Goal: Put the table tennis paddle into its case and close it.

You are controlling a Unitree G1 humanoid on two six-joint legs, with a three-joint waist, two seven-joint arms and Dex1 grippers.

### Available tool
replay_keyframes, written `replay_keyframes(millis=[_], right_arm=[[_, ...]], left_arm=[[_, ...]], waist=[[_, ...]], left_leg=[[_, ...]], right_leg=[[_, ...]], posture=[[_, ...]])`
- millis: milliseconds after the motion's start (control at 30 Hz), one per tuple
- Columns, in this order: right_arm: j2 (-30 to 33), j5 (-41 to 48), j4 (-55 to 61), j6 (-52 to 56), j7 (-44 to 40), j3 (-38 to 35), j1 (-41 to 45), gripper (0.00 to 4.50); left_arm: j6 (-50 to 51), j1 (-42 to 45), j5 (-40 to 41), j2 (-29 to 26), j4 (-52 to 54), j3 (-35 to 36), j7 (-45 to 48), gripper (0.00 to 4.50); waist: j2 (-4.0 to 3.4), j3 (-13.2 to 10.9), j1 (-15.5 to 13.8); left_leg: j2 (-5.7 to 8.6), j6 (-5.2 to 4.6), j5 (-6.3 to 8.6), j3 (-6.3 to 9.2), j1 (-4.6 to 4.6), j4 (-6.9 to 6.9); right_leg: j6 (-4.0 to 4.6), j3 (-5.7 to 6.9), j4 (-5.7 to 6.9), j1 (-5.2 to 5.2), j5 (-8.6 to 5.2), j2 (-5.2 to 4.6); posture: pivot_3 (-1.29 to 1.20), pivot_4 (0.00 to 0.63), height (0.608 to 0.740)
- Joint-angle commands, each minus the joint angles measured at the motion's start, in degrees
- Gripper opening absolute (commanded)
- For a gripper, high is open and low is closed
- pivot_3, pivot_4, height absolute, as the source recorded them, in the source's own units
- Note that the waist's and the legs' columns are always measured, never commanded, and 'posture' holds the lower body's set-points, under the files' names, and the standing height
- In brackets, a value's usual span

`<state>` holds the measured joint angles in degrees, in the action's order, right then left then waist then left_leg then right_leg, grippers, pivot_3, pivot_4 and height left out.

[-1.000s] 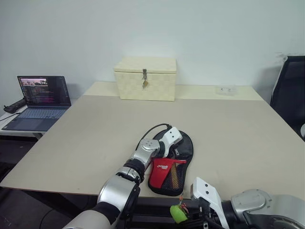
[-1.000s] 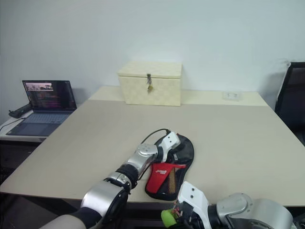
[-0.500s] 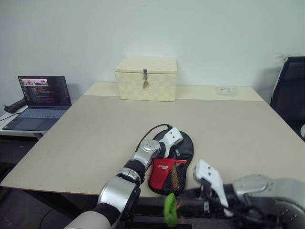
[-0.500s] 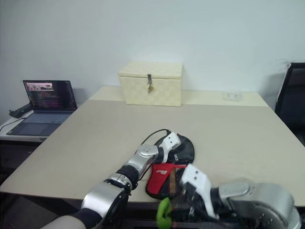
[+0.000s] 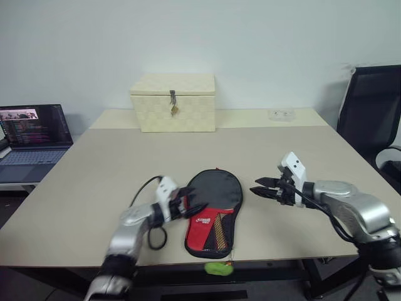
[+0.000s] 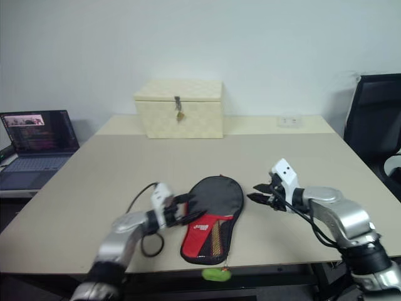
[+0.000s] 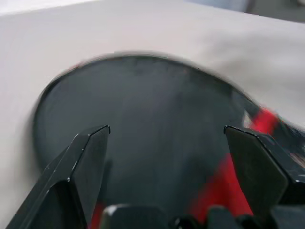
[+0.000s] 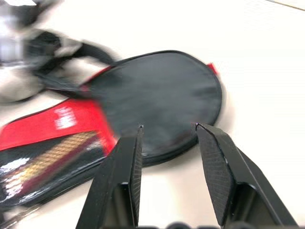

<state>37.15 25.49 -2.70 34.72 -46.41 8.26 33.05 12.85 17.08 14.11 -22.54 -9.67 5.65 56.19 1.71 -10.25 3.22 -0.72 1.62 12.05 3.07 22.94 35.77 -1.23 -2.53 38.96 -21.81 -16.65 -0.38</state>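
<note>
The case (image 5: 212, 210) lies flat near the table's front edge, black round part farther from me, red mesh-pocket end nearer. Its green ring (image 5: 217, 268) hangs on the cord just over that edge. The table tennis paddle is hidden. My left gripper (image 5: 194, 209) is open at the case's left side, fingers reaching over its edge; the left wrist view has the case (image 7: 157, 105) between and beyond the spread fingers. My right gripper (image 5: 257, 186) hovers right of the case, open and empty, pointing toward it. In the right wrist view the case (image 8: 162, 95) lies past the fingertips.
A cream woven latched box (image 5: 173, 103) stands at the back of the table (image 5: 94, 182). A laptop (image 5: 28, 128) sits on a side desk at the left, a black chair (image 5: 369, 106) at the right. A black cable loop (image 5: 153, 237) hangs by my left wrist.
The camera has shifted. My right gripper let go of the green ring, rose from below the table edge to the case's right and opened. My left gripper slid off the case to its left.
</note>
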Motion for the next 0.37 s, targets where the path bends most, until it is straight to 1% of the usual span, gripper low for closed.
replay_keyframes(millis=[33,100,167,267,367], right_arm=[[1.9,-4.96,-8.65,-9.38,-5.69,-0.65,3.62,1.95],[3.03,-6.65,-13.28,-12.15,-8.28,-1.22,5.39,1.95],[3.85,-7.01,-15.07,-13.14,-10.32,-2.1,6.23,1.95],[4.71,-7.4,-13.84,-12.69,-11.08,-2.83,5.57,1.95],[6.6,-8.42,-12.28,-12.22,-12.37,-3.01,4.6,1.95]], left_arm=[[5.96,-2.47,4.24,-3.4,12.32,3.99,-3.35,4.21],[7.6,-3.26,5.16,-6.79,14.52,5.92,-3.63,4.21],[8.23,-2.54,5.84,-9.45,14.46,7.19,-3.95,4.21],[7.72,-1.81,6.17,-13.33,11.73,9.02,-2.94,4.21],[7.18,-0.68,5.58,-15.84,10.11,9.26,-2.97,4.21]], waist=[[-0.15,-0.33,-1.29],[-0.22,-0.51,-1.79],[-0.25,-0.53,-1.87],[-0.26,-0.53,-1.62],[-0.28,-0.55,-1.52]], left_leg=[[0.08,0.0,0.0,0.03,0.07,0.06],[0.15,0.01,-0.01,0.01,0.14,0.19],[0.17,0.01,-0.01,-0.01,0.13,0.2],[0.15,0.01,0.0,-0.03,0.11,0.14],[0.13,0.01,0.0,-0.04,0.11,0.04]], right_leg=[[0.0,0.03,0.0,0.03,0.0,-0.03],[-0.01,0.09,-0.01,0.03,0.0,-0.03],[-0.01,0.14,-0.03,0.05,-0.01,-0.03],[-0.01,0.15,-0.09,0.04,0.0,-0.06],[0.01,0.11,-0.09,-0.03,0.0,-0.15]], posture=[[0.0,0.15,0.74],[0.0,0.15,0.74],[0.0,0.15,0.74],[0.0,0.15,0.74],[0.0,0.15,0.74]])
